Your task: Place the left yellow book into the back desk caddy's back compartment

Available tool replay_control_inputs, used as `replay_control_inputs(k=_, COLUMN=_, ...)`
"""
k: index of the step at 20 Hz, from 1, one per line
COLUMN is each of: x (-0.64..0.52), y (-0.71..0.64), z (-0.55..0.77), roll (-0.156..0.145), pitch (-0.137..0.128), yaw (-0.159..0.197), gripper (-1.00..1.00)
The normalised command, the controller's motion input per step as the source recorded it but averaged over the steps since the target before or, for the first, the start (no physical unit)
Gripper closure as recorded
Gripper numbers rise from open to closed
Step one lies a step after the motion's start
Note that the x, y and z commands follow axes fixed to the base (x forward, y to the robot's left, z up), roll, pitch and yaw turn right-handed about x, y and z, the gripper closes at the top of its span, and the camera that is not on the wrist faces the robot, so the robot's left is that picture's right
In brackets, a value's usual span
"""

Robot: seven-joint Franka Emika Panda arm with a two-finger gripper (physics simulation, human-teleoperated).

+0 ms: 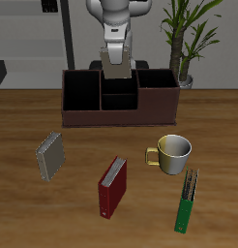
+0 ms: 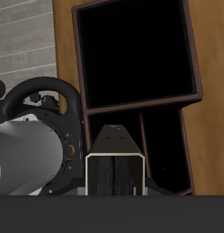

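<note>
The claw (image 1: 117, 70) hangs over the back desk caddy (image 1: 119, 100), above its middle section. It appears to grip the left yellow book (image 2: 115, 173), held upright between its fingers just above the back compartment (image 1: 117, 84) (the grip itself is partly hidden). The book looks light, stiff and slim, best pinched across its covers. The wooden worktop (image 1: 24, 203) also carries a mug (image 1: 173, 153) and three other books; a potted plant (image 1: 189, 34) stands behind.
</note>
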Motion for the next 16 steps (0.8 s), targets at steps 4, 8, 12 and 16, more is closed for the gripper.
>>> replay_control_inputs(k=4, x=0.07, y=0.06, z=0.05, roll=0.018, pitch=-0.016, yaw=0.037, gripper=1.0)
replay_control_inputs(k=8, x=0.04, y=0.01, z=-0.11, roll=0.026, pitch=0.017, yaw=0.042, gripper=1.0)
replay_control_inputs(k=12, x=0.04, y=-0.05, z=-0.13, roll=0.002, pitch=0.027, yaw=-0.006, gripper=1.0)
replay_control_inputs(k=16, x=0.0, y=0.01, z=-0.22, roll=0.013, pitch=0.029, yaw=0.009, gripper=1.0)
